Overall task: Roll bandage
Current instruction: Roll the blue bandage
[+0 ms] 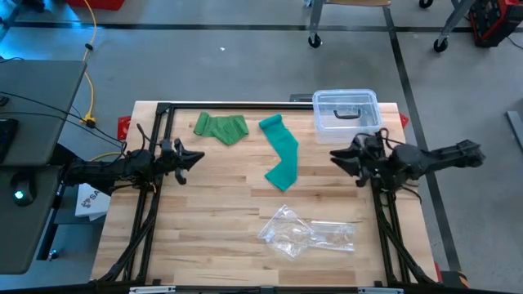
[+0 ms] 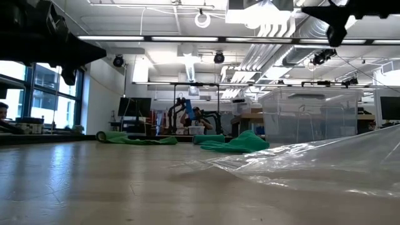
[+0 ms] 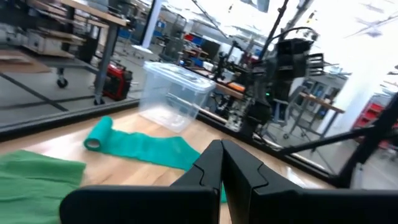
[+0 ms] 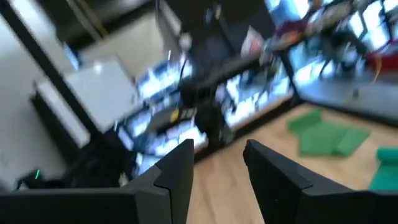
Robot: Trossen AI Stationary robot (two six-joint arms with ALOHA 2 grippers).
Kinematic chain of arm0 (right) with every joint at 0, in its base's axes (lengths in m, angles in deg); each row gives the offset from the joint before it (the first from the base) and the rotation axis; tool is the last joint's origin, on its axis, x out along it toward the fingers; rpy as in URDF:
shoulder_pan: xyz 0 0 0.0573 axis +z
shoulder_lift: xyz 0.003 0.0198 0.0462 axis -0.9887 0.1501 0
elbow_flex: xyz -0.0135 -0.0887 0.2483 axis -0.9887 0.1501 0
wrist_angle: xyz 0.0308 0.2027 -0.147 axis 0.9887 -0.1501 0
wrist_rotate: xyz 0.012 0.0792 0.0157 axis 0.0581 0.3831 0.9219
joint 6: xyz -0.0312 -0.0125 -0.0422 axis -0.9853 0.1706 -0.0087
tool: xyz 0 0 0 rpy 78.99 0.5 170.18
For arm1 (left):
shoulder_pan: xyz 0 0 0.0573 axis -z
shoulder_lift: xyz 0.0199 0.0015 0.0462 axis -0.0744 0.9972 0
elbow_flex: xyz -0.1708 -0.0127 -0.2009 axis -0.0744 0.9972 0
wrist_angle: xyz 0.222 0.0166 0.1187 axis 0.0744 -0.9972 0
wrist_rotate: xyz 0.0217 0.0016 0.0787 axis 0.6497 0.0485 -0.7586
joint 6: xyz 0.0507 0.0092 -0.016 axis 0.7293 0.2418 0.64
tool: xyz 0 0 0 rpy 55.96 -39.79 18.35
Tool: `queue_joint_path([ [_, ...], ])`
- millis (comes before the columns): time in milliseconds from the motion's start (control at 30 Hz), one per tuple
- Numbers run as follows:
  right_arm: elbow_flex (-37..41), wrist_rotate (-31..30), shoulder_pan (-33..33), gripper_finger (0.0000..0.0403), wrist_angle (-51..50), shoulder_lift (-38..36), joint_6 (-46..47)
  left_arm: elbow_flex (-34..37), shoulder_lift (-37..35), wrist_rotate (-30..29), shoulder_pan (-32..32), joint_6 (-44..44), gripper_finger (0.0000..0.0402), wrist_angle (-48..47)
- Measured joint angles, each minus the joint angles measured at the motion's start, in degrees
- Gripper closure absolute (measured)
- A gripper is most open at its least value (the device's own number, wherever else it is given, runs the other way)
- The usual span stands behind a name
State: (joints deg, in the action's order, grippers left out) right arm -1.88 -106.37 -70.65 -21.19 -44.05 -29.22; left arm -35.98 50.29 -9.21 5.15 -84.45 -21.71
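Observation:
A teal bandage (image 1: 282, 151) lies on the wooden table at mid far, its far end rolled up (image 3: 98, 134) and its strip trailing toward the near edge. A light green bandage (image 1: 221, 126) lies crumpled to its left. My left gripper (image 1: 198, 157) hovers shut at the table's left side, pointing level toward the bandages (image 3: 221, 148). My right gripper (image 1: 337, 158) hovers open at the right side, pointing level toward the left, with nothing between its fingers (image 4: 217, 158). Both grippers are clear of the bandages.
A clear lidded plastic box (image 1: 346, 114) stands at the far right corner. A crumpled clear plastic bag (image 1: 306, 233) lies near the front edge, right of middle. A black frame rail (image 1: 237, 104) runs along the far edge and down both sides.

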Motion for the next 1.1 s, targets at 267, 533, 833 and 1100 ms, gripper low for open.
queue_joint_path([
  [267,-15.9,19.3,-14.8,0.0261,-11.8,20.4,-0.9,0.0,0.0,-8.1,0.0,-2.4,0.0400,0.0],
  [533,-27.3,30.2,-25.6,0.0261,-12.0,38.3,-8.7,0.0,0.0,-9.2,0.0,-2.5,0.0400,-0.3],
  [833,-42.1,32.9,-29.1,0.0261,-13.4,53.2,-14.0,0.0,0.0,-9.2,0.0,-1.2,0.0400,-0.3],
  [1100,-58.3,40.6,-32.0,0.0261,-28.6,66.9,-22.3,0.0,1.4,-9.5,0.0,0.5,0.0400,-0.5],
])
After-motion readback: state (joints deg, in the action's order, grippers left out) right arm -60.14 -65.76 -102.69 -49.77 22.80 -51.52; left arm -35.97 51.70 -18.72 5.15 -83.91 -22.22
